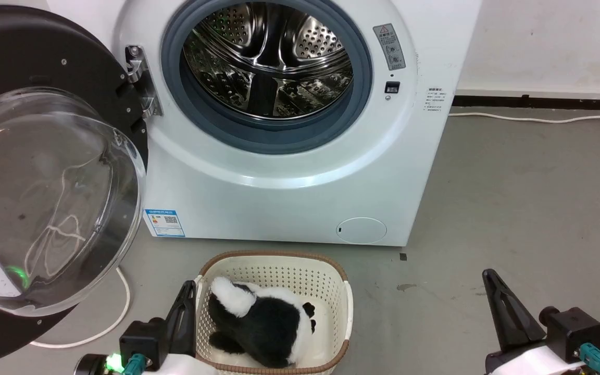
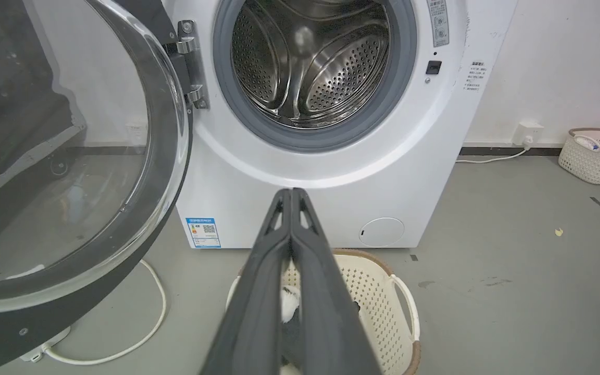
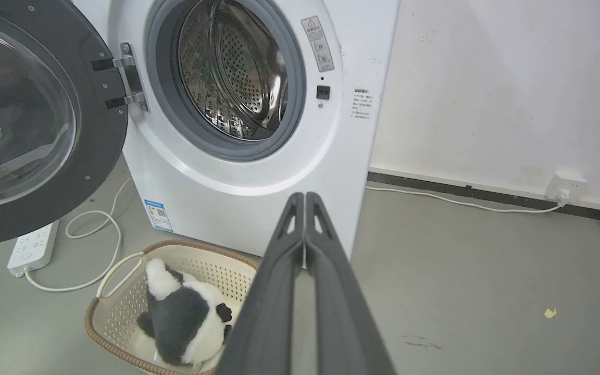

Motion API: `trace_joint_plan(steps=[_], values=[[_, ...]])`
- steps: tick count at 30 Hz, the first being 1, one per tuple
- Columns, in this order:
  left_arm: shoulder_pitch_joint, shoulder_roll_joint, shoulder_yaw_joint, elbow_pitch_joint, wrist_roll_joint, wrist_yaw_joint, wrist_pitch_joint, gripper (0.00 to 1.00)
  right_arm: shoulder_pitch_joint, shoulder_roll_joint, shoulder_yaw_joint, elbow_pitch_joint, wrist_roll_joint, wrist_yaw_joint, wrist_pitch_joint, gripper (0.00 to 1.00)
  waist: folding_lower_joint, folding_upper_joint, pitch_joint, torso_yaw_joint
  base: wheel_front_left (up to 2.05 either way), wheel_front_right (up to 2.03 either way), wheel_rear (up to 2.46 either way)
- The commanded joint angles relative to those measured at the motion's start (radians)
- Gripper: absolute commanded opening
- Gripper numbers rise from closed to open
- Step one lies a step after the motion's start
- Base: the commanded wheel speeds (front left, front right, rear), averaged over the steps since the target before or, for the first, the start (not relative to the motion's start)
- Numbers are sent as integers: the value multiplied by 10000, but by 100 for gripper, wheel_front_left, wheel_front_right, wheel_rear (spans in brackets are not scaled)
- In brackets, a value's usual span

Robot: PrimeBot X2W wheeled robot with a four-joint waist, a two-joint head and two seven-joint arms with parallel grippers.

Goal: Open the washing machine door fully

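The left fingers [image 2: 269,260] are pressed flat together on nothing, and so are the right fingers [image 3: 279,260] (tips meeting, no gap). The head view puts the left pair just beside a cream perforated plastic basket [image 1: 279,273] holding a black-and-white plush panda [image 1: 263,323], with the right pair well apart from it. Beyond, the large round black-rimmed washing machine door [image 1: 29,52] stands swung wide on its left hinge, exposing the steel drum [image 1: 274,57]. The right wrist view adds a white power strip [image 3: 34,250] on the floor. The left wrist view adds a second pale basket [image 2: 591,161].
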Motion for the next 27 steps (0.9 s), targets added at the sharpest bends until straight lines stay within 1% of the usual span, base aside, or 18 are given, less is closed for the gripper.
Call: trace_joint_plan(steps=[1, 27], values=[[-153, -63, 83, -60, 108, -45, 62, 0, -112, 33, 21, -57, -41, -3, 62, 0, -1, 0, 3, -4, 0, 0, 0], [-289, -119, 464, -326, 418, -190, 614, 0, -277, 49, 82, -134, -157, -5, 617, 0, -1, 0, 54, -72, 0, 0, 0]])
